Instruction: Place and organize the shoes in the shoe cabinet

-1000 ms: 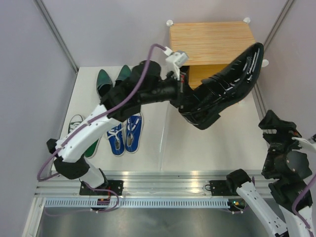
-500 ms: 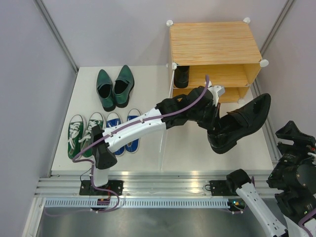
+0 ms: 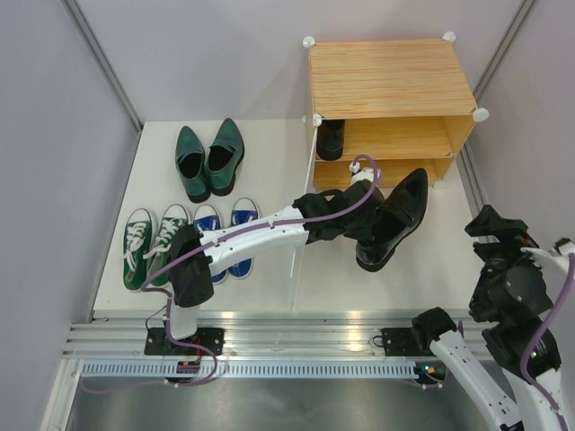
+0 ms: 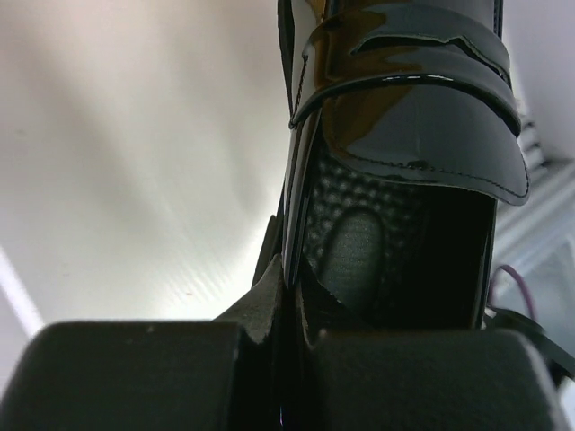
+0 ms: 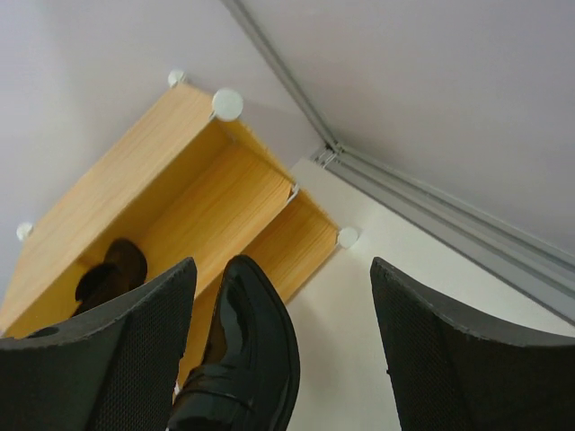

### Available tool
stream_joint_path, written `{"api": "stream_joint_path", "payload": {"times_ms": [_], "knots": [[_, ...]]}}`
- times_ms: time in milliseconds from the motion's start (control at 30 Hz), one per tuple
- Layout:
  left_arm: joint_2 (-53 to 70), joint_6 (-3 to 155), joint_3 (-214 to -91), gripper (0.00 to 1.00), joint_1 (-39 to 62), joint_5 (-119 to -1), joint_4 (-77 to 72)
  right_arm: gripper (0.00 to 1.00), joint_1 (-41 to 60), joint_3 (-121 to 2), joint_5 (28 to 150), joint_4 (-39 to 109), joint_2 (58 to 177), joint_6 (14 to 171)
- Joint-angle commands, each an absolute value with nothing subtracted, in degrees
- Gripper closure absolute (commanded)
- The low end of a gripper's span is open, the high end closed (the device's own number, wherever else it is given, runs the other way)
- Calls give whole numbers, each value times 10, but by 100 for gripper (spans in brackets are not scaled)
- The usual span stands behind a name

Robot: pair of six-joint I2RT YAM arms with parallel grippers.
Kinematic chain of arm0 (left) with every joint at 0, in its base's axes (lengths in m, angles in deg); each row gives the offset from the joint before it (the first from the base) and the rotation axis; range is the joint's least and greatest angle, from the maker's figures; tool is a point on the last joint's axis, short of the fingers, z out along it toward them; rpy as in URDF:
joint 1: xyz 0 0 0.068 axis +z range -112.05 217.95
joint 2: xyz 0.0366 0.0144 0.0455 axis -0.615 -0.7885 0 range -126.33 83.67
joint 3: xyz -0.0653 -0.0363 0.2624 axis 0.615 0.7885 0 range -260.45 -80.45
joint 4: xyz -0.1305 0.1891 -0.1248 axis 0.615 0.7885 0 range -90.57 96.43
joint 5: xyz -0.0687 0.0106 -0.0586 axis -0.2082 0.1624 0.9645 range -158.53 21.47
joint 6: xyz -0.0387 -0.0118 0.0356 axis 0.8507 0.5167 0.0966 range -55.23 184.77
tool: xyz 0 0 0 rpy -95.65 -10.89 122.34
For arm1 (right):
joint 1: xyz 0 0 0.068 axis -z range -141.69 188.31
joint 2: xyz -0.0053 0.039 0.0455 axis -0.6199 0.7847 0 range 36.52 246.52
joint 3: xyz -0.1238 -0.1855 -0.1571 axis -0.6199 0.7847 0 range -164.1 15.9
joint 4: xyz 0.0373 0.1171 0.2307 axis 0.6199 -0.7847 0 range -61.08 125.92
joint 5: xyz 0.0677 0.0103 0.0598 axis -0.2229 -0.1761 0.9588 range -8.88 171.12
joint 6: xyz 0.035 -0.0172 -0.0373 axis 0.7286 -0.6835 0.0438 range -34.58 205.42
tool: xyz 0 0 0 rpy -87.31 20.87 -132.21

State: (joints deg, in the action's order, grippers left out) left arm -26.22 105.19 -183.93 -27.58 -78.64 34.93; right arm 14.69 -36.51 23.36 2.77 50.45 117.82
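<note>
My left gripper [image 3: 367,218] [image 4: 289,269] is shut on the side wall of a black dress shoe [image 3: 393,218] [image 4: 413,81], near the heel opening. It holds the shoe just in front of the shoe cabinet [image 3: 391,79] [image 5: 180,180], toe towards the shelves. The other black shoe [image 3: 331,139] [image 5: 112,274] stands on the upper shelf at the left. The dark green pointed shoes [image 3: 208,160], green sneakers [image 3: 148,241] and blue sneakers [image 3: 235,224] lie on the white floor at the left. At the far right my right gripper [image 3: 490,232] [image 5: 283,341] is open and empty.
The translucent door panel [image 3: 299,242] stands open, running from the cabinet's left front corner towards the near edge, between the shoe rows and the held shoe. Grey walls close in both sides. A metal rail [image 3: 296,341] carries the arm bases along the near edge.
My left arm has brought the black shoe down from high beside the cabinet's top to low in front of the shelves. The right arm has shifted at the right edge, its jaws still open.
</note>
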Motion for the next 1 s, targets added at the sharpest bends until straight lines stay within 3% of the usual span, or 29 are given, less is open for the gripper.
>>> {"api": "stream_joint_path", "payload": {"times_ms": [0,167,267,300,333,667,833,967], "knots": [[-246,1066,-1833,98,-275,-883,285,18,146,-353,338,52,553,1151],[-277,1071,-1821,97,-273,-910,298,17,146,-334,387,54,589,1171],[-296,1069,-1820,77,-271,-905,304,16,146,-328,395,59,592,1171],[-301,1068,-1820,64,-270,-902,304,17,147,-328,397,58,593,1170],[-305,1068,-1821,61,-269,-897,305,17,146,-326,397,58,592,1171],[-299,1048,-1862,52,-261,-813,312,17,146,-319,385,55,569,1175],[-224,989,-1952,44,-262,-727,307,16,145,-317,381,37,567,1195],[-139,916,-1978,39,-262,-706,280,11,146,-303,444,37,597,1191]]}}
